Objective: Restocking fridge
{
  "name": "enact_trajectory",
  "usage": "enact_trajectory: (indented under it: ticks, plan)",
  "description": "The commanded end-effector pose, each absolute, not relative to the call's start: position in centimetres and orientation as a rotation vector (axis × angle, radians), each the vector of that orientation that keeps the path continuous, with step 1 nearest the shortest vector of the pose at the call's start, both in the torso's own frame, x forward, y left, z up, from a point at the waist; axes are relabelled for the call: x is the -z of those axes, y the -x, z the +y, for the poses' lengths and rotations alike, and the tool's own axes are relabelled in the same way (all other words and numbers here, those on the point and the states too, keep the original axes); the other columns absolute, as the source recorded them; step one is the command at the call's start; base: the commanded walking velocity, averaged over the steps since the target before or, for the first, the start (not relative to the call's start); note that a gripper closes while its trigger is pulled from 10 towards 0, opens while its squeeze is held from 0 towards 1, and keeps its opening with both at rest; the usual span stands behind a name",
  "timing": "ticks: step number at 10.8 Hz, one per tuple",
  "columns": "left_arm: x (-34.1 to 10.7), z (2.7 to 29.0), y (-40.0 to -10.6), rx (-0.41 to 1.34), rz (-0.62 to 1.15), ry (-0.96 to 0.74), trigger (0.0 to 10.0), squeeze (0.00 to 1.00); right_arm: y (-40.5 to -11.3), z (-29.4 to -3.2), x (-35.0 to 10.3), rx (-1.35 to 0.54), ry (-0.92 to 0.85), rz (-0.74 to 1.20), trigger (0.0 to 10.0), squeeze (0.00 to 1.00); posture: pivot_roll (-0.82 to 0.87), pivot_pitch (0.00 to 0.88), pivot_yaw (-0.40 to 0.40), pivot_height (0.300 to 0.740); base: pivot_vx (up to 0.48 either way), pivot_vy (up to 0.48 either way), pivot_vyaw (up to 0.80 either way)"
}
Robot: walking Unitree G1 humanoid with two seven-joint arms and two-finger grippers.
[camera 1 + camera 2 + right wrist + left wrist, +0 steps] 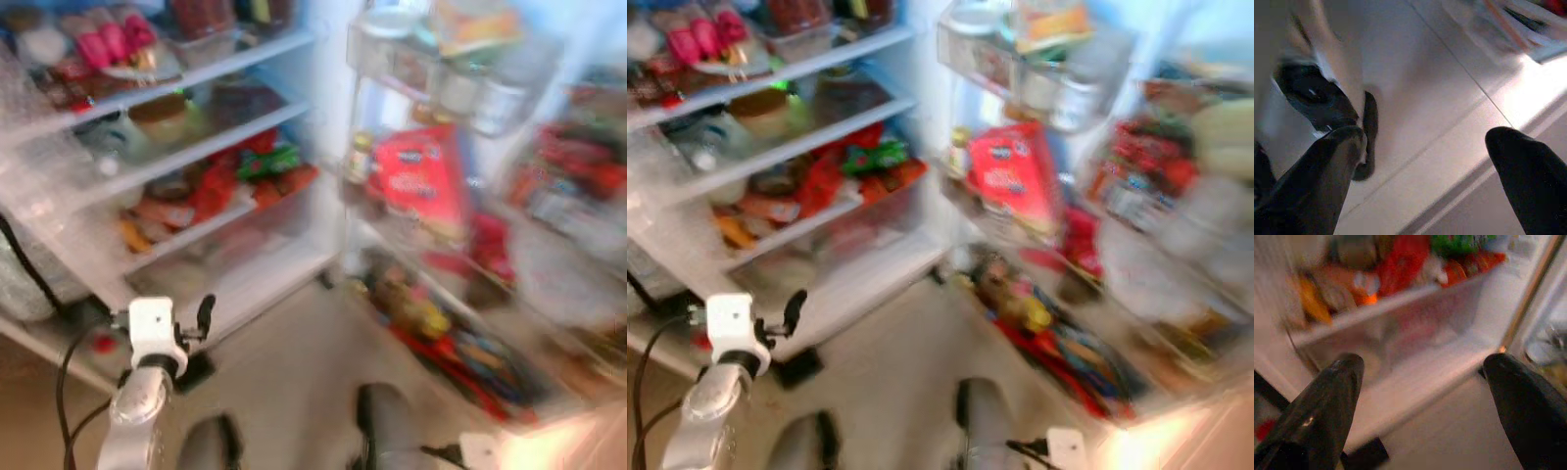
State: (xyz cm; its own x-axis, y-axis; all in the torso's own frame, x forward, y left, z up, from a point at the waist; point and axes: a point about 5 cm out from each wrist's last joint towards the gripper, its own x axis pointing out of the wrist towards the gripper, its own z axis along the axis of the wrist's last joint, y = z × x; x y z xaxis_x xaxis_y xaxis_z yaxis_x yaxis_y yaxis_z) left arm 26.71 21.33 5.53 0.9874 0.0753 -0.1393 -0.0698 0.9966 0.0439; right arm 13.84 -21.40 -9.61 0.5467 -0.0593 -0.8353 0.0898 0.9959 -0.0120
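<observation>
We see the fridge (245,264) open in front of us, shelves packed with red and orange packs (all blurry). Our left gripper (1420,396) points at its low drawer (1400,340), jaws wide and empty. Our right gripper (1425,166) hangs over the floor (1415,98), jaws wide too.

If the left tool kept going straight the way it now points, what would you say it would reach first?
Probably the clear front of the fridge's bottom drawer, which sits between the open left tool's fingertips in its wrist view, below the shelf of red and orange packets. Blur leaves depth uncertain.
</observation>
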Motion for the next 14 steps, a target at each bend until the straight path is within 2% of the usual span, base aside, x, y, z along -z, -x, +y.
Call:
enact_trajectory:
  ticks: [1,4,5,10,13,14]
  plan:
    - [-4.4,21.9,-26.5,-0.09,0.192,-0.063,10.0,0.0,-13.3,-21.3,9.8,0.09,-0.045,1.006,10.0,0.0,-0.2,0.116,-0.001,0.583,0.0,0.0,0.0]
    - [0.5,22.2,-25.2,-0.122,0.438,-0.043,10.0,0.0,-13.4,-21.2,9.8,0.091,-0.054,0.999,10.0,0.0,-0.22,0.116,0.004,0.583,0.0,0.0,0.0]
    - [1.8,22.0,-24.7,-0.123,0.499,-0.035,10.0,0.0,-13.3,-21.2,9.8,0.095,-0.063,0.995,10.0,0.0,-0.21,0.115,0.004,0.603,0.0,0.0,0.0]
    - [4.2,21.7,-23.4,-0.093,0.636,-0.064,10.0,0.0,-13.2,-20.9,9.9,0.087,-0.075,1.005,10.0,0.0,-0.22,0.093,0.014,0.678,0.0,0.0,0.0]
    - [5.1,21.1,-22.6,-0.065,0.697,-0.084,10.0,0.0,-13.0,-20.8,10.0,0.083,-0.08,1.008,10.0,0.0,-0.23,0.073,0.024,0.738,0.0,0.0,0.0]
    - [5.3,21.1,-22.3,-0.069,0.707,-0.101,10.0,0.0,-13.0,-20.7,10.0,0.082,-0.081,1.009,10.0,0.0,-0.23,0.07,0.023,0.74,0.0,0.0,0.0]
